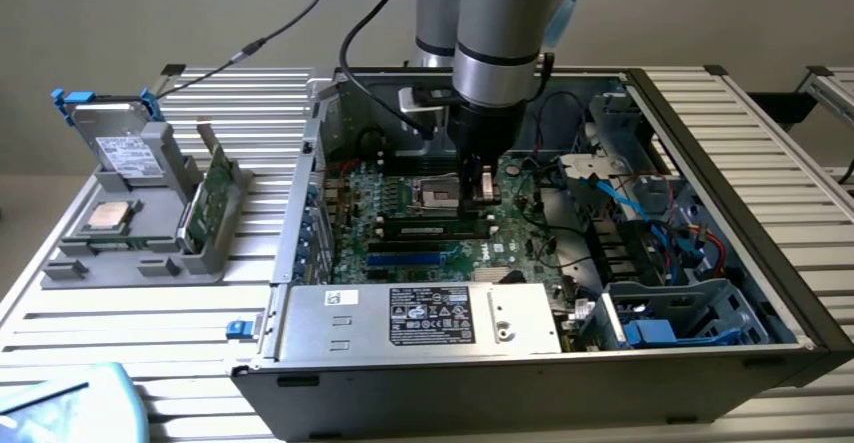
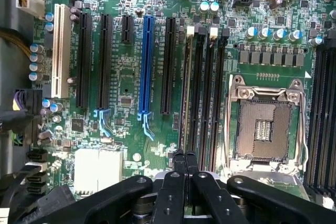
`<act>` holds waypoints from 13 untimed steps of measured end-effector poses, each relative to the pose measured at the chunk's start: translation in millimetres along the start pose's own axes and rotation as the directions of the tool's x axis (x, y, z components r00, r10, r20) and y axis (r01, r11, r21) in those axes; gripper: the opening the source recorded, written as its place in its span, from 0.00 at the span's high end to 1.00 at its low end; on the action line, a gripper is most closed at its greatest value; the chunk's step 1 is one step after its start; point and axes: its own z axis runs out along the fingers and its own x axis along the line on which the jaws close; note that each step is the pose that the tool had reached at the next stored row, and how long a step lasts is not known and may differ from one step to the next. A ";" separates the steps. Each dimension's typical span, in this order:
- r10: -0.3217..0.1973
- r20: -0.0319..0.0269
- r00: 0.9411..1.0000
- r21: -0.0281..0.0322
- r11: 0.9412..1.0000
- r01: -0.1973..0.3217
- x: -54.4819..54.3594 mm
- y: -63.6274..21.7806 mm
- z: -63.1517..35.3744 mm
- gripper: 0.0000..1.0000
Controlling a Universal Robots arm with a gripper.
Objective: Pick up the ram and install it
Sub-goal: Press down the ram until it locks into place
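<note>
The ram (image 1: 430, 229), a slim green stick with black chips and a pale label, stands in a black memory slot on the motherboard (image 1: 400, 198) inside the open computer case. In the wrist view the ram (image 2: 185, 93) is seen edge-on in the slot beside the processor socket (image 2: 265, 129). My gripper (image 1: 478, 195) hangs over the end of the ram nearest the socket. Its black fingers (image 2: 177, 174) are shut together with nothing visible between them, the gripper (image 2: 184, 156) just above the stick's end. Whether they touch it I cannot tell.
A power supply (image 1: 427, 315) fills the case's front. Blue cables and a drive cage (image 1: 667, 313) sit at the exterior view's right. Outside the case, a grey fixture (image 1: 127, 253) holds a silver processor (image 1: 107, 218), a hard drive (image 1: 127, 153) and an upright green board (image 1: 207, 203).
</note>
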 end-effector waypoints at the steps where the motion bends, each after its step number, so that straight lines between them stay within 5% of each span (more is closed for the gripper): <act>1: 0.000 0.000 1.000 0.000 1.000 0.000 0.0 0.0 0.7 0.89; 13: 0.000 -0.001 1.000 0.000 1.000 0.000 -0.2 -0.3 9.6 0.89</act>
